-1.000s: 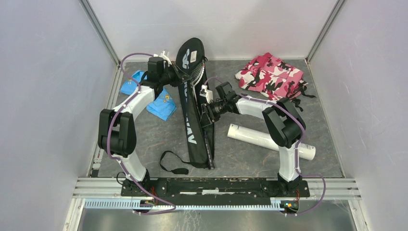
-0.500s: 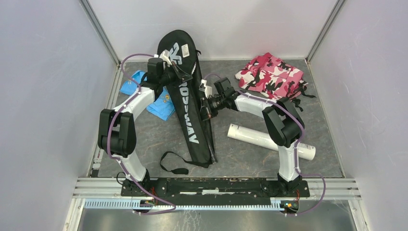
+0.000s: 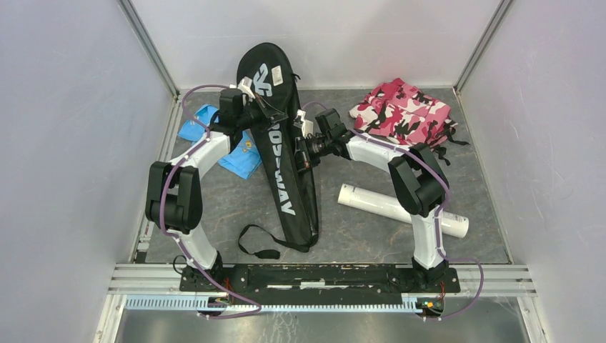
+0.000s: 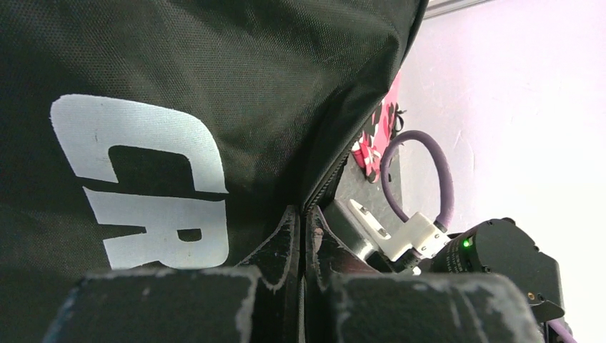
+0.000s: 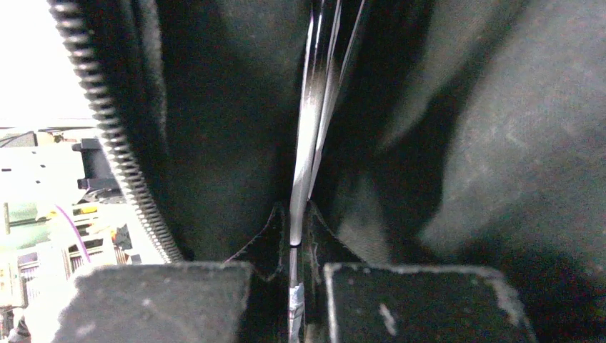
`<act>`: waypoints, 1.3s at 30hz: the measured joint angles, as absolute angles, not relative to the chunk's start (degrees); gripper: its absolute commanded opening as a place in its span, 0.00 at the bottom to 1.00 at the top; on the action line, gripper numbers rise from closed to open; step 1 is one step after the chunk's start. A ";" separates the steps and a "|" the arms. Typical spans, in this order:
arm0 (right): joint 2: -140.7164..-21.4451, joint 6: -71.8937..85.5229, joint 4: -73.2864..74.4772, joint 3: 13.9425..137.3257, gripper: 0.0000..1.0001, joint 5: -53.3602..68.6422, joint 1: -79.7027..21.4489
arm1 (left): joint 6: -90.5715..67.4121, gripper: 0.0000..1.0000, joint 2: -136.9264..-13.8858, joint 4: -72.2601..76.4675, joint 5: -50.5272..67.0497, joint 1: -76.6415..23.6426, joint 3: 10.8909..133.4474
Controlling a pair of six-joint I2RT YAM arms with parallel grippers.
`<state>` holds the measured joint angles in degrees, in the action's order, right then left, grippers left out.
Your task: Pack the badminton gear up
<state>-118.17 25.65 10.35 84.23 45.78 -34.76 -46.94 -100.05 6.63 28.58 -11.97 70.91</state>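
Table (image 3: 214, 200), tube (image 3: 400, 209), bag (image 3: 286, 187), pink cloth (image 3: 400, 111), blue shirt (image 3: 239, 158)?

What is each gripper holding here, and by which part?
Left gripper pinches the long black CROSSWAY racket bag by its edge beside the lettering. Right gripper clamps thin silver racket frame inside the bag.

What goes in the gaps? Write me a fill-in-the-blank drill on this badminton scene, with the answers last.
1. The long black fabric racket bag bears ___ lettering.
2. The long white tube lies flat on the bag's ___ side.
3. The right claw, reaching into the ___, is shut on a thin silver racket frame.
4. The crumpled cloth in the far right corner is ___ camouflage.

Missing words: white; right; bag; pink.
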 measured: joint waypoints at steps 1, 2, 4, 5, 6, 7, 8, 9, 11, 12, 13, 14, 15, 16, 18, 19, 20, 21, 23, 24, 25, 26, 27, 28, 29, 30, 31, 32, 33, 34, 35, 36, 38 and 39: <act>-118.17 25.82 10.35 84.27 0.00 45.80 -34.79 | -47.51 0.02 -100.05 6.74 28.67 -11.97 70.85; -118.21 25.96 10.31 84.27 0.01 45.76 -34.79 | -47.92 0.02 -100.05 6.83 28.73 -11.97 70.85; -118.28 26.24 10.09 84.27 0.02 45.60 -34.79 | -48.77 0.02 -100.05 7.09 28.88 -11.97 70.85; -118.32 26.35 9.96 84.27 0.03 45.47 -34.79 | -49.12 0.02 -100.05 7.33 28.91 -11.97 70.85; -118.37 26.48 9.80 84.27 0.05 45.32 -34.83 | -49.43 0.02 -100.05 7.44 28.95 -11.97 70.85; -118.39 26.65 9.63 84.27 0.07 45.17 -34.87 | -49.74 0.02 -100.05 7.53 28.97 -11.97 70.85; -118.48 26.74 9.50 84.27 0.08 45.06 -34.96 | -50.17 0.02 -100.05 7.64 28.99 -11.97 70.85; -118.56 26.76 9.37 84.27 0.11 44.95 -35.09 | -50.35 0.02 -100.05 7.64 28.99 -11.97 70.85; -118.69 26.74 8.84 84.27 0.17 44.86 -35.40 | -50.70 0.02 -100.16 7.62 29.12 -11.88 70.85; -118.74 26.70 8.58 84.27 0.21 44.75 -35.57 | -50.85 0.02 -100.27 7.62 29.17 -11.84 70.87; -118.74 26.44 8.29 84.27 0.25 44.75 -35.77 | -50.98 0.02 -100.40 7.62 29.21 -11.75 70.89; -118.74 25.71 8.10 84.27 0.29 44.71 -35.97 | -51.05 0.02 -100.57 7.57 29.23 -11.64 70.98; -118.74 25.26 7.97 84.27 0.33 44.62 -36.12 | -51.09 0.02 -100.73 7.49 29.26 -11.46 71.07; -118.74 24.23 7.90 84.27 0.39 44.49 -36.25 | -51.09 0.02 -100.86 7.35 29.26 -11.22 71.16; -118.69 22.11 8.40 84.27 0.49 44.10 -36.27 | -51.07 0.02 -100.92 7.16 29.15 -10.63 71.24; -118.61 20.67 8.84 84.27 0.55 43.86 -36.27 | -51.05 0.02 -100.92 6.94 29.15 -10.33 71.24; -118.41 19.66 9.45 84.27 0.60 43.64 -36.25 | -51.05 0.02 -100.92 6.63 29.15 -9.98 71.24; -117.97 17.91 10.33 84.27 0.65 43.20 -36.23 | -51.03 0.02 -100.92 6.22 29.21 -9.69 71.26; -116.66 15.27 11.94 84.27 0.71 42.37 -36.14 | -51.00 0.02 -100.92 5.76 29.74 -9.34 71.26; -115.59 13.50 12.91 84.29 0.73 41.85 -36.03 | -50.98 0.02 -100.92 5.76 30.28 -9.17 71.31; -114.56 12.08 13.74 84.29 0.75 41.34 -35.92 | -50.94 0.02 -100.92 5.76 30.59 -9.04 71.40; -113.16 10.44 14.63 84.31 0.76 40.69 -35.75 | -50.89 0.02 -100.92 5.74 30.85 -8.95 71.53; -111.90 8.91 15.35 84.31 0.77 39.97 -35.57 | -50.72 0.02 -100.92 5.74 31.27 -8.82 71.70; -110.41 7.25 16.14 84.31 0.77 39.33 -35.38 | -50.43 0.02 -100.92 5.72 31.68 -8.71 71.77; -108.88 5.56 16.84 84.31 0.77 38.61 -35.14 | -50.06 0.02 -100.92 5.65 32.10 -8.54 71.99; -107.24 3.90 17.45 84.31 0.77 37.91 -34.92 | -49.78 0.02 -100.92 5.52 32.27 -8.38 72.25; -105.67 2.48 18.02 84.31 0.78 37.08 -34.65 | -49.34 0.02 -100.92 5.23 32.60 -8.23 72.60; -103.90 0.95 18.41 84.31 0.78 36.45 -34.33 | -48.88 0.02 -100.92 4.93 33.08 -8.08 72.93; -102.50 -0.16 18.61 84.31 0.78 35.79 -33.98 | -48.47 0.02 -100.92 4.56 33.58 -7.99 73.45; -100.90 -1.32 18.76 84.31 0.78 35.35 -33.50 | -47.88 0.02 -100.92 4.19 34.00 -7.92 74.04; -99.35 -2.37 18.79 84.31 0.78 34.96 -32.84 | -47.18 0.02 -100.97 3.46 34.65 -7.77 74.85; -98.19 -3.14 18.79 84.31 0.79 34.63 -32.21 | -46.54 0.02 -101.01 2.76 35.18 -7.70 75.59; -95.50 -4.91 18.76 84.31 0.79 34.39 -29.91 | -44.01 0.02 -101.47 0.47 36.73 -7.68 78.78; -94.50 -5.58 18.76 84.31 0.79 34.37 -28.60 | -43.59 0.02 -101.51 0.21 36.82 -7.68 79.15</act>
